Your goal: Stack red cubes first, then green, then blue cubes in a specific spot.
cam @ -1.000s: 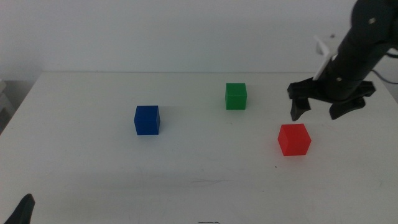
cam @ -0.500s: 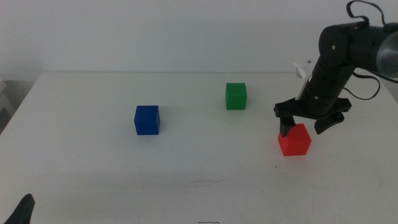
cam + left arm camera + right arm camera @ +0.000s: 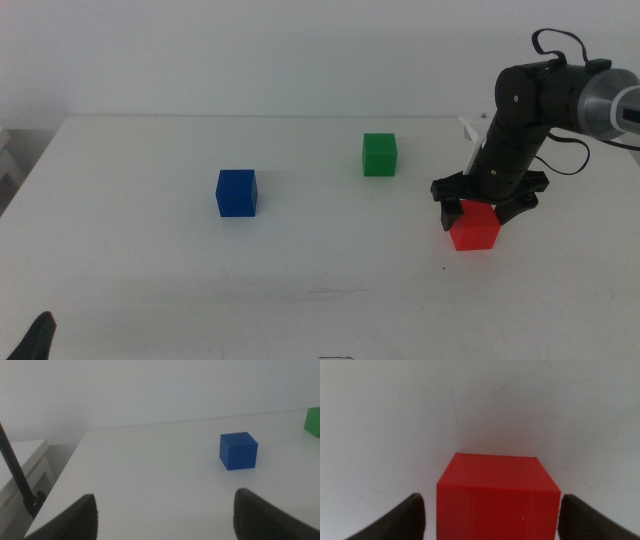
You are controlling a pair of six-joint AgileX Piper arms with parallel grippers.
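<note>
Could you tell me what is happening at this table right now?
The right gripper is down over the red cube, jaws open on either side, not yet closed on it. The green cube and blue cube sit apart on the white table, nothing stacked. The left gripper waits, open, at the near edge.
</note>
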